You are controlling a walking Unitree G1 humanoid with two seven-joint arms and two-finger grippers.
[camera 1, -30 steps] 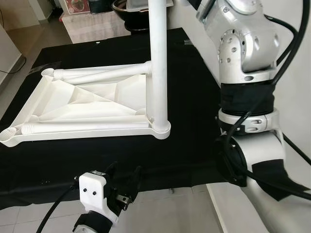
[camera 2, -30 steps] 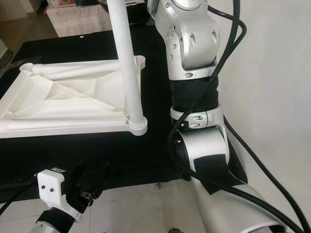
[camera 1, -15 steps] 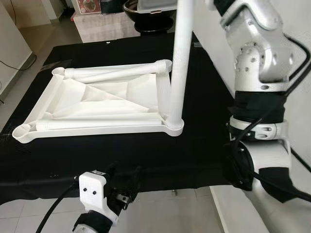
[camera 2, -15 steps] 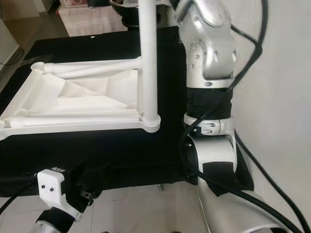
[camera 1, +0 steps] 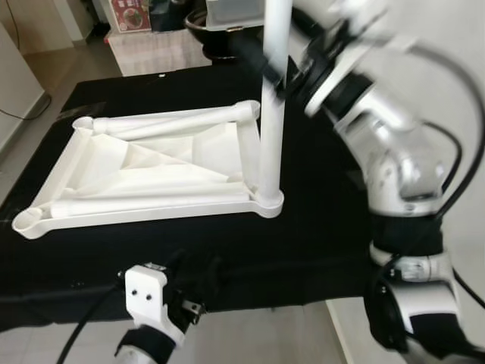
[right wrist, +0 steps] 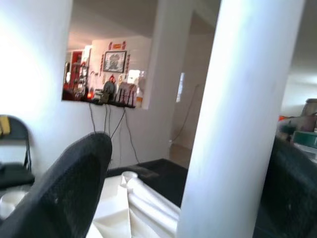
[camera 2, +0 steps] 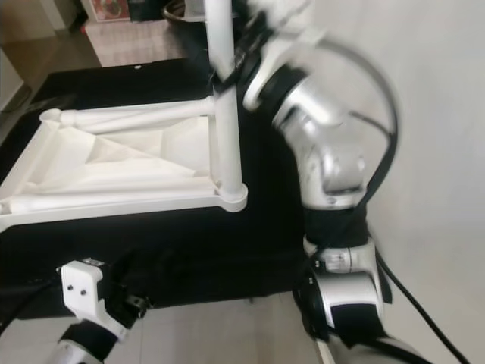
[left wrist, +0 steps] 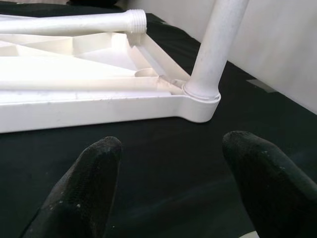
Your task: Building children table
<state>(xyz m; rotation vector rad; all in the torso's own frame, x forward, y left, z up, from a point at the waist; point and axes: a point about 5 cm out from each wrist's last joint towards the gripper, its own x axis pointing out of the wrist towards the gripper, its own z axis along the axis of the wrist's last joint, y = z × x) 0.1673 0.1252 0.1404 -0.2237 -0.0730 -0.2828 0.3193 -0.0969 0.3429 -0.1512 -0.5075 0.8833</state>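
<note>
A white table top (camera 1: 151, 167) lies upside down on a black cloth (camera 1: 318, 235). One white leg (camera 1: 271, 114) stands upright in its near right corner socket (left wrist: 200, 101). Three loose legs (camera 1: 174, 121) lie across the underside. High on the upright leg, my right gripper (camera 1: 286, 72) is open, blurred, with the leg (right wrist: 237, 124) between its fingers (right wrist: 64, 188) and a gap on one side. My left gripper (left wrist: 168, 183) hangs low at the cloth's front edge, open and empty, pointing at the socket corner.
Pale tiled floor (camera 1: 250, 341) lies in front of the cloth. A white wall (camera 2: 432, 114) runs close along the right. A dark bowl (camera 1: 203, 19) and a box stand on a low pale stand beyond the cloth's far edge.
My right arm has swung its forearm down toward the leg, blurring. The leg leaned half a second ago and stands straight now. The left gripper has stayed put.
</note>
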